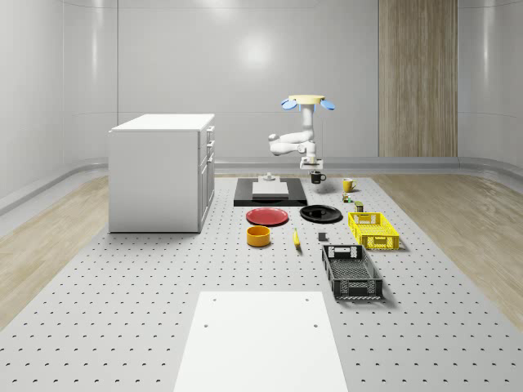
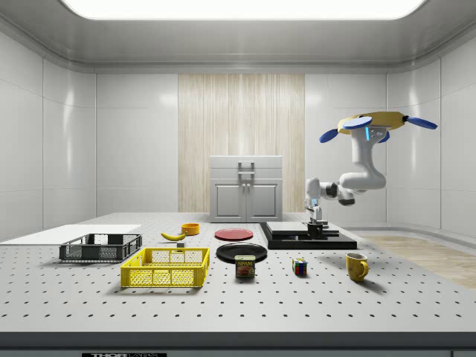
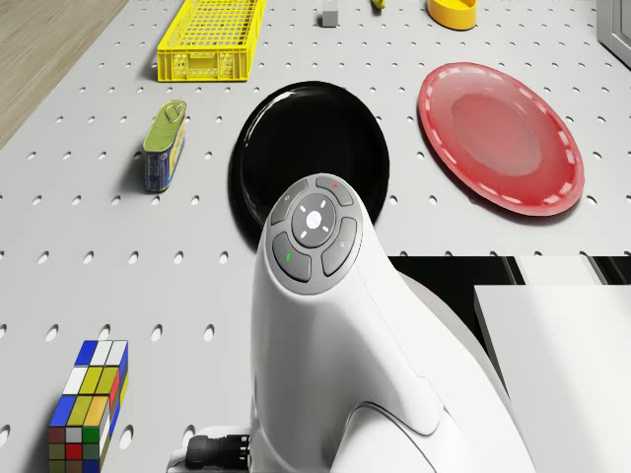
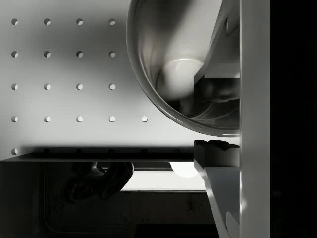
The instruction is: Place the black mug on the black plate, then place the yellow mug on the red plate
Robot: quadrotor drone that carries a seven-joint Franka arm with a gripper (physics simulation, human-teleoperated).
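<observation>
- Hovering above the table's far end, the drone (image 1: 308,101) hangs its arm down beside the black slab (image 1: 270,194).
- The gripper (image 1: 315,166) clamps the black mug (image 1: 317,176) by its rim; in the wrist view one finger (image 4: 218,84) sits inside the mug, which holds nothing else.
- The black plate (image 3: 312,158) and red plate (image 3: 501,135) lie bare, side by side.
- The yellow mug (image 2: 357,265) stands on the table, apart from both plates.
- The yellow basket (image 2: 166,267) and black basket (image 2: 100,247) hold nothing.

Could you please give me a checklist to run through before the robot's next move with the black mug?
1. Drone hovers above the black mug: ok.
2. Gripper down at the mug's rim: ok.
3. Mug securely held: cannot tell.
4. Black plate has nothing on it: ok.
5. Red plate has nothing on it: ok.
6. Yellow mug stands upright, apart from the black mug: ok.
</observation>
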